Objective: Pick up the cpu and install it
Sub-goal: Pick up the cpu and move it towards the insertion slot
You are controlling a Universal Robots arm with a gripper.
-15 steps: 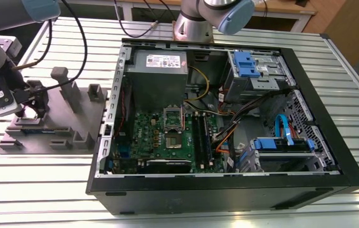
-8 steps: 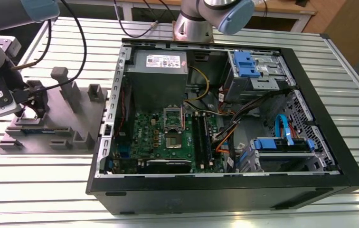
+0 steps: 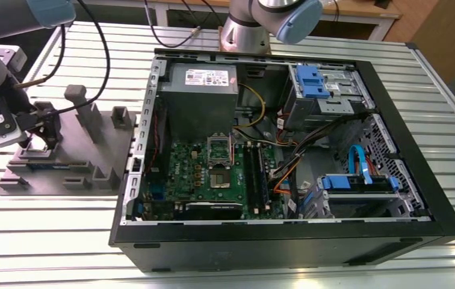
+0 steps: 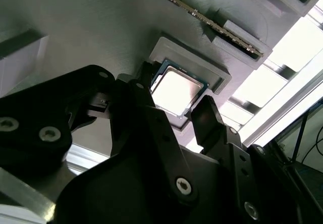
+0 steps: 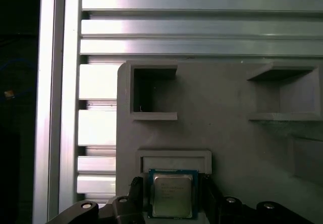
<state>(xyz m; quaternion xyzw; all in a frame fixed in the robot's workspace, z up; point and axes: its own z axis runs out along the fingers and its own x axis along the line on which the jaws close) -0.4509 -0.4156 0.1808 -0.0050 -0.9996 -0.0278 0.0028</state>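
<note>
The cpu (image 5: 172,196), a small square chip with a shiny metal top, lies flat in a shallow nest of the grey holder block (image 3: 79,147) at the exterior view's left. The second wrist view also has the cpu (image 4: 176,89) in its raised frame. My gripper (image 3: 38,139) is lowered onto that nest. In both wrist views the gripper (image 5: 172,200) (image 4: 174,97) is open, one black finger close on each side of the chip with a thin gap. The green motherboard (image 3: 181,171) with its bare socket (image 3: 218,164) lies inside the open computer case (image 3: 420,180).
The holder block carries upright posts (image 3: 76,96) and square pockets (image 5: 154,90), and a long thin memory stick (image 4: 202,18) rests in a slot beside the nest. A grey power supply box (image 3: 199,90), cables and blue drive bays (image 3: 356,183) crowd the case. The slatted metal table (image 3: 43,241) surrounds everything.
</note>
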